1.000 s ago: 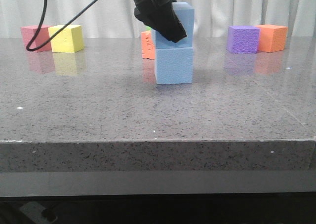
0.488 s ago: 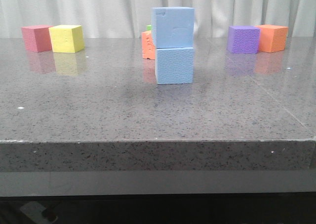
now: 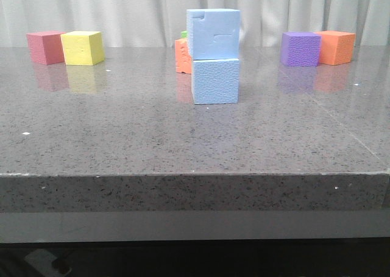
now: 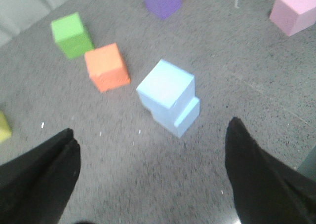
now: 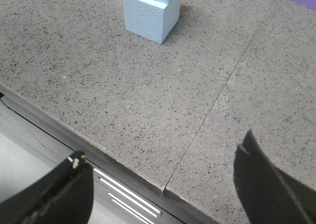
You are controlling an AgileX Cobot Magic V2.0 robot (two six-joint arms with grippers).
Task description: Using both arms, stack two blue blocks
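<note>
Neither claw shows in the front view, where the seamed blue block (image 3: 212, 33) sits on the plain blue block (image 3: 214, 80); the left wrist view shows the left claw (image 4: 153, 177) spread, the stack beyond it; the right claw (image 5: 163, 184) is spread over the desk (image 5: 148, 110) edge.

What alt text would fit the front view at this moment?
Two pale blue blocks stand stacked mid-table, the upper block resting on the lower block and set slightly to the left. No gripper shows. A red cube and a yellow cube sit far left; a purple cube and an orange cube far right.
</note>
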